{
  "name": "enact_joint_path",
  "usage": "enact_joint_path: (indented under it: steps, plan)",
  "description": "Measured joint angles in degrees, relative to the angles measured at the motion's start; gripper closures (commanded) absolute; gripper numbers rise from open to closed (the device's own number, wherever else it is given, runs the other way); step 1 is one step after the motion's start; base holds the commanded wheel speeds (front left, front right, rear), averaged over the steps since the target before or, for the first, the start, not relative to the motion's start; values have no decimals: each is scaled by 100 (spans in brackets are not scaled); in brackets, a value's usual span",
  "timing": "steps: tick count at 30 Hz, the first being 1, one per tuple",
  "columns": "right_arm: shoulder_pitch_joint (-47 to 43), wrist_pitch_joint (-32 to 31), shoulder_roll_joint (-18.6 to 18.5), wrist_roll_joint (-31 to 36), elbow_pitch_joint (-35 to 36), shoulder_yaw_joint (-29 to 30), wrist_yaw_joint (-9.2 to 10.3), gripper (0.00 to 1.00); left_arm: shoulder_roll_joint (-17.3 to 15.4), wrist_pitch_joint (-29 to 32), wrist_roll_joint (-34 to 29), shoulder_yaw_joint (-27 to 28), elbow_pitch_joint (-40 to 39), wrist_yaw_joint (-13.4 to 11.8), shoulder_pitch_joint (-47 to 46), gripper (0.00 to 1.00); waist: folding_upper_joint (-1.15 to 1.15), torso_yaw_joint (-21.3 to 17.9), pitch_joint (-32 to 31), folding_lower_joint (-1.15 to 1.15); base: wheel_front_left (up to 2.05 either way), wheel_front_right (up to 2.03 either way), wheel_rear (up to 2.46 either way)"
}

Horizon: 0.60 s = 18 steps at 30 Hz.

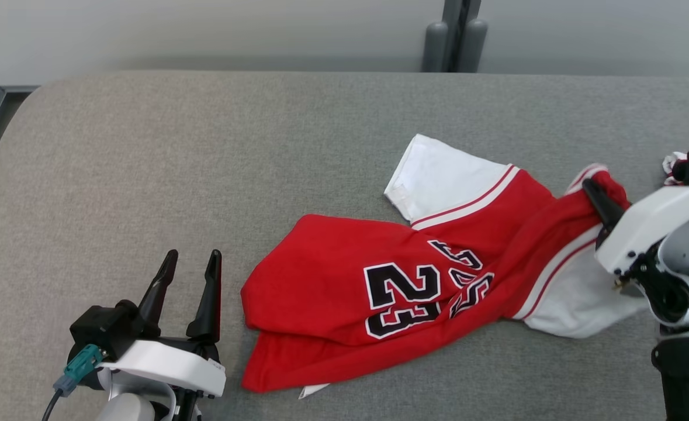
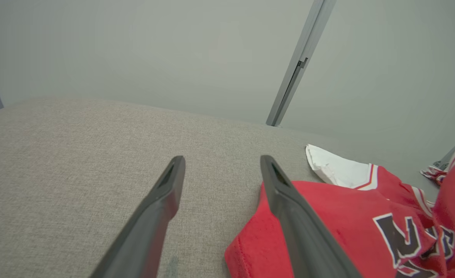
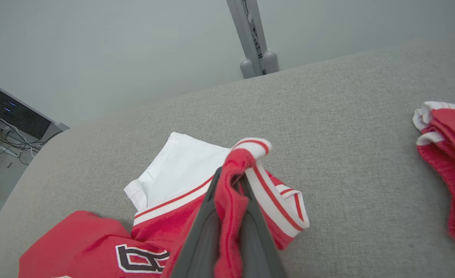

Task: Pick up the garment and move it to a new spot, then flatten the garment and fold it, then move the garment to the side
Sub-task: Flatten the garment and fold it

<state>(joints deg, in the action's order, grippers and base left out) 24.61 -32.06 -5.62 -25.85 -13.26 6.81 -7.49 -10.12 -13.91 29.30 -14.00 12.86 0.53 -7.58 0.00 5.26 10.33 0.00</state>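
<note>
The right hand (image 1: 591,192) pinches a striped edge (image 3: 268,185) of the crumpled red and white shirt (image 1: 344,280) on the grey table (image 1: 145,146), so it should lift slowly, while the left hand (image 1: 194,257) is open nearby.

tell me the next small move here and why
Probably raise the right gripper a little: its jaws are shut on a fold of the red and white fabric jersey, which otherwise lies crumpled on the grey cloth-covered table. The left gripper is open beside it.
</note>
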Motion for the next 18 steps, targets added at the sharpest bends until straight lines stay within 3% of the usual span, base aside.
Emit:
enact_joint_path:
  steps: [10,11,13,14,18]
  plan:
    - [1203,787,-322,-101,-1731,-356,0,100,101,-49,12,-58,145,94,-238,0,0,375,410,0,0,0,0]
    - [1295,845,-347,-100,-1936,-382,0,89,114,-52,12,-57,175,100,-248,0,0,422,441,0,0,0,0]
    - [1428,957,-392,-98,-2310,-457,0,50,132,-70,12,-56,225,115,-266,0,0,505,479,0,0,0,0]
    - [1535,1127,-405,-136,-2591,-524,0,0,146,-75,12,-51,274,135,-278,0,0,561,480,0,0,0,0]
    - [1623,1421,-425,-213,-2831,-611,0,0,153,-81,12,-22,333,136,-277,0,0,565,396,0,0,0,0]
